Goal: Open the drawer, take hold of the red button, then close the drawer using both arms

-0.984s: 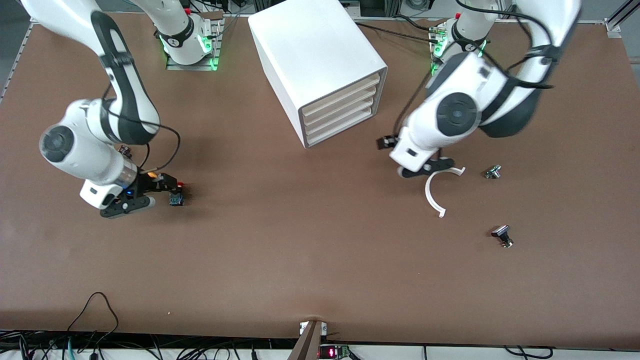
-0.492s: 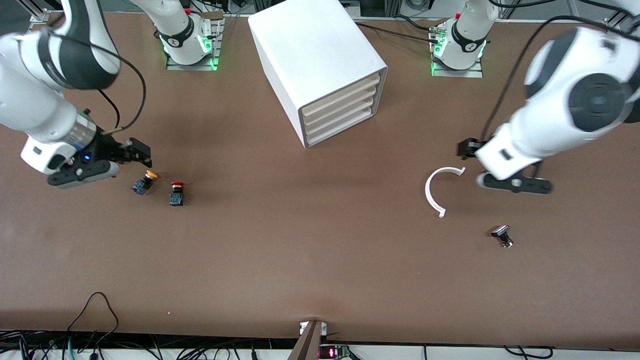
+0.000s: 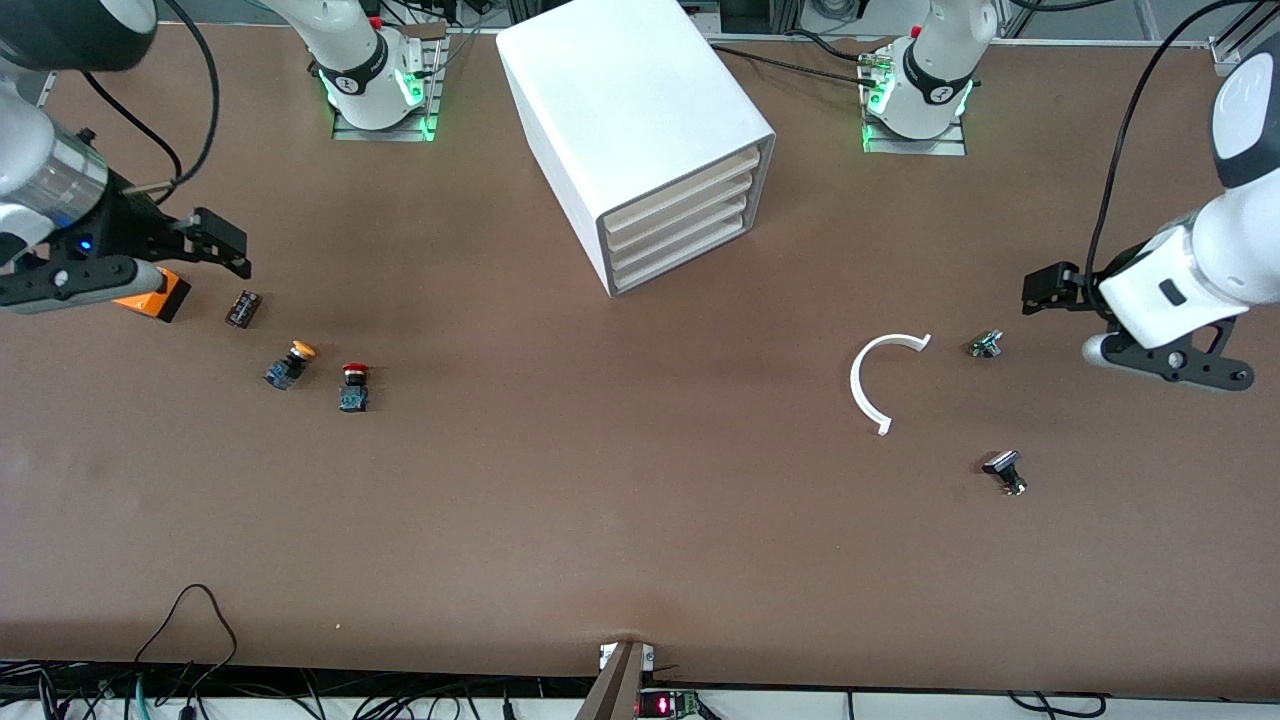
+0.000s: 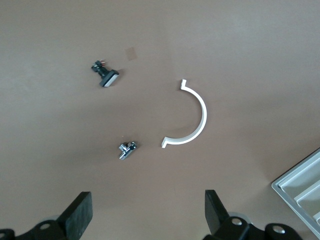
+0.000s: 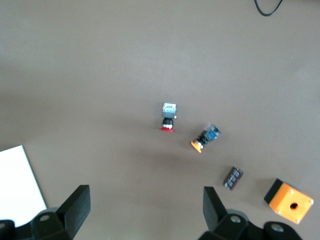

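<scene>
Brown bench [image 3: 640, 520], cabinet [image 3: 630, 110] mid top edge, drawer [image 3: 680, 232] shut, button [image 3: 353, 386] toward right arm's edge, right gripper [image 3: 130, 265] and left gripper [image 3: 1150, 330] spread wide, empty, over bench ends.

- Both arms had glossy white shells with dark grey joint sections.
- Black cables ran along each arm.
- Green lights glowed at both bases.
- Matte black two-finger grippers [image 3: 1170, 355] [image 3: 100, 262] terminated the wrists.
</scene>
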You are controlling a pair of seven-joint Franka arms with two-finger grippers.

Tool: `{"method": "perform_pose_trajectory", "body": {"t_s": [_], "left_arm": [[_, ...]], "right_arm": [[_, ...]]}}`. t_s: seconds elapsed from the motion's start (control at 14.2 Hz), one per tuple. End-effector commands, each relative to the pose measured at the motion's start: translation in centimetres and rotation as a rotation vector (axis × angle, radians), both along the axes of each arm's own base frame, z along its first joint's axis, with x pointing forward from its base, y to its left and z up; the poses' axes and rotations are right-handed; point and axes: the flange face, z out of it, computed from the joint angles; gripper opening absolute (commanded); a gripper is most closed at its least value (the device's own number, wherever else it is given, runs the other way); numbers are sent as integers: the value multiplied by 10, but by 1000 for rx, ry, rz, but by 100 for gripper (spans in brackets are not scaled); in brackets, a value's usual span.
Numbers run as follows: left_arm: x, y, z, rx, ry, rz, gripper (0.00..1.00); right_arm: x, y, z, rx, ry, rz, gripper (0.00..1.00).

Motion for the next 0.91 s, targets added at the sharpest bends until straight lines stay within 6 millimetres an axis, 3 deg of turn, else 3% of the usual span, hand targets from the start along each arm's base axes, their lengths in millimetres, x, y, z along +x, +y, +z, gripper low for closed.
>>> {"method": "perform_pose_trajectory", "body": {"t_s": [0.0, 0.28, 0.56, 0.84], "left_arm": [[-38, 13, 10, 0, -93, 26, 99], [-73, 22, 20, 5, -179, 93, 99], [-68, 29, 21, 16, -173, 91, 99], [-69, 27, 23, 18, -157, 94, 99]], "right_arm": [[-15, 3, 34, -11, -11, -21, 100], [-27, -7, 50, -17, -18, -122, 100], [-42, 5, 64, -60, -34, -184, 100], [-45, 6, 66, -63, -23, -184, 100]]}}
